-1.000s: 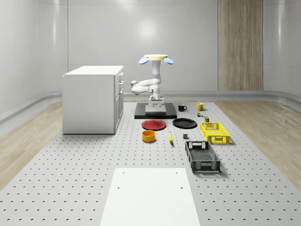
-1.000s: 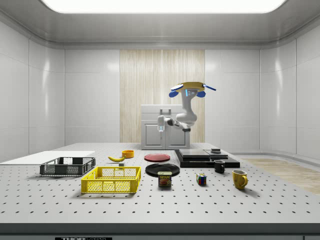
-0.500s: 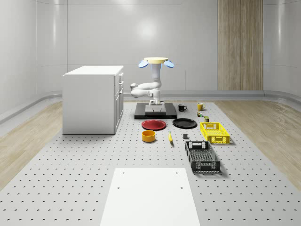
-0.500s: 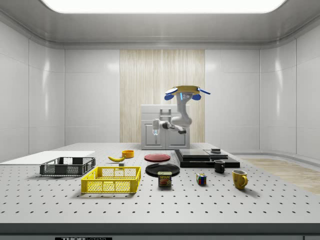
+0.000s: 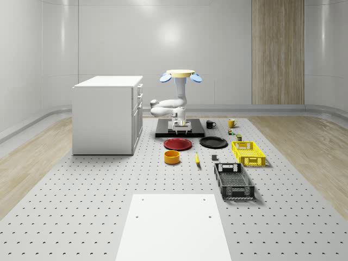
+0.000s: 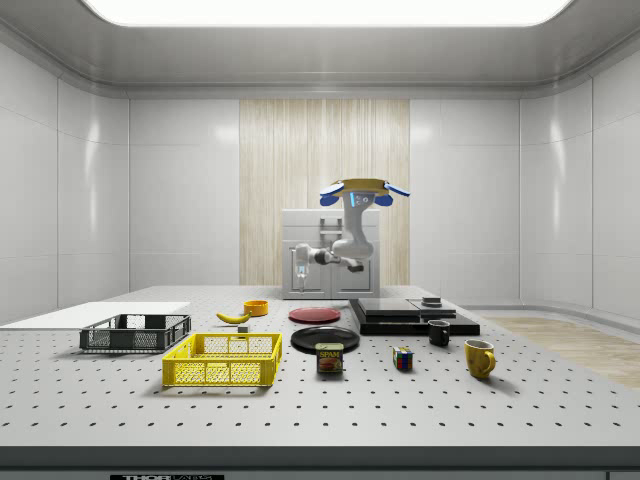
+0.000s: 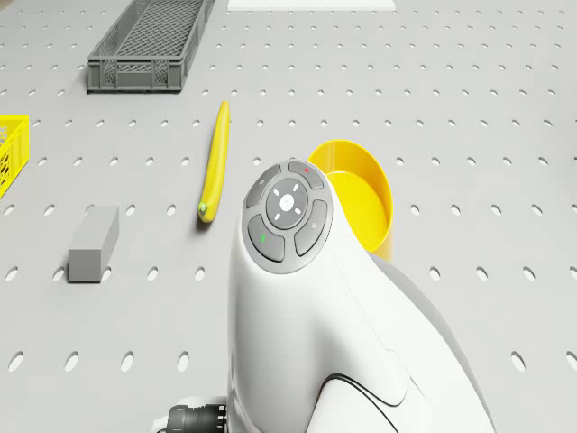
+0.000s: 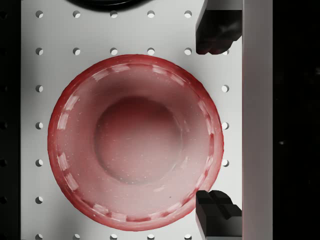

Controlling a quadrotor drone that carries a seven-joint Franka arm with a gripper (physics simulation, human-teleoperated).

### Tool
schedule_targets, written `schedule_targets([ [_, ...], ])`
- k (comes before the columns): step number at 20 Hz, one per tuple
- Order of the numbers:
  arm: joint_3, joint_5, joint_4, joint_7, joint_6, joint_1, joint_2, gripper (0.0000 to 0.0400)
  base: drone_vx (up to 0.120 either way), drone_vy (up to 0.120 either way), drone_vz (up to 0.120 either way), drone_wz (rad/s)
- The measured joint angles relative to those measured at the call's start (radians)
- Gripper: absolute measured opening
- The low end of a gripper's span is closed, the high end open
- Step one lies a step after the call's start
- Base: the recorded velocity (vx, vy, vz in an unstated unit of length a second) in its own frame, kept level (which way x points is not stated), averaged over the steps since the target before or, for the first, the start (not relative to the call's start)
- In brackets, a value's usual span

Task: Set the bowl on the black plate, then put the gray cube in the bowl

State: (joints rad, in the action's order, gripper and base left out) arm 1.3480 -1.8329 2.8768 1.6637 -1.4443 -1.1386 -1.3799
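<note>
The drone (image 5: 180,74) hovers above the far part of the bench (image 5: 81,206), over the near edge of the black pad (image 5: 196,133) and beside the cabinet (image 5: 107,114). The arm (image 6: 345,240) folds downward from it.

The wrist view shows the jaws (image 8: 217,122) spread wide, holding nothing, directly above the red plate (image 8: 135,142), with the fingers (image 8: 217,30) at one side of its rim. The edge of the black plate (image 8: 102,4) appears beyond the red one.

The drone view shows the bowl (image 7: 361,194), yellow and empty, partly behind the arm. The banana (image 7: 215,162) lies near it, and the gray cube (image 7: 93,242) rests on the bench farther to that side.

The whole-scene view places the bowl (image 5: 172,157) nearer the camera than the red plate (image 5: 178,144), well apart from the jaws. The black plate (image 5: 213,142) lies just beside the red plate, toward this view's right, and carries nothing.

The yellow crate (image 5: 248,153) and the dark crate (image 5: 233,181) look empty. The side view adds a can (image 6: 329,358), a puzzle cube (image 6: 402,358) and two mugs (image 6: 479,358).
</note>
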Motion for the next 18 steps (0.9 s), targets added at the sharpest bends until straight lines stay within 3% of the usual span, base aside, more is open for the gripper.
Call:
schedule_targets([
  [5,0.003,0.006,-0.001,0.003,-0.013,-0.003,-0.014,0.04,0.12,0.0,0.0,0.0],
  [11,0.006,0.013,-0.002,0.006,-0.028,-0.007,-0.03,0.04,0.12,0.0,-0.113,0.0],
  [18,0.009,0.021,-0.002,0.01,-0.044,-0.011,-0.048,0.04,0.12,0.0,0.0,0.0],
])
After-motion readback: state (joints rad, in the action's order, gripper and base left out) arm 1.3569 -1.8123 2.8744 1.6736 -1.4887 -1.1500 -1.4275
